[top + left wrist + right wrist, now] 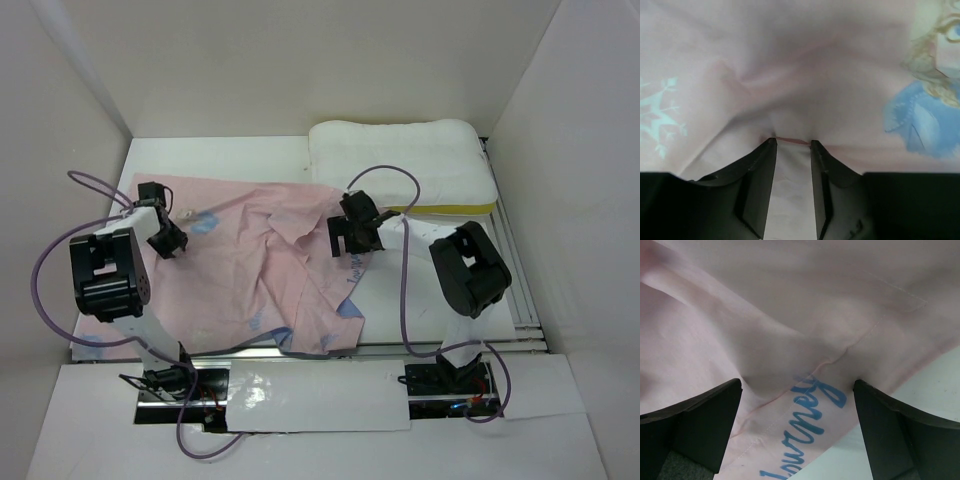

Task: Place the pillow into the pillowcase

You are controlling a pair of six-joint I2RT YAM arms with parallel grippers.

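At the far right of the table [230,160] lies the pillow [400,160], white and plump, long axis running left to right; its yellow strip [455,208] runs along the long edge nearest the arm bases. Left of the pillow and nearer the bases, the pillowcase [240,270] is spread pale pink side up and rumpled, long axis also left to right; its right-hand end reaches just beside the pillow's near left corner; a folded flap lies across its middle. The right gripper [352,240] hangs over that end, just beside the pillow's near edge; the left gripper [168,238] sits at the pillowcase end farthest from the pillow.

Only the overhead view shows the pillow and the whole layout; neither wrist view includes the pillow. The left wrist view adds detail the overhead lacks: the left fingers [757,175] stand partway together, pink cloth puckered toward their tips and filling the gap; whether they actually clamp it cannot be told; a blue figure print [925,115] and a snowflake [660,115] show on the cloth. The right wrist view shows the right fingers [695,425] spread wide, released, grasping nothing; between them lies a stitched hem bearing blue script [812,410].
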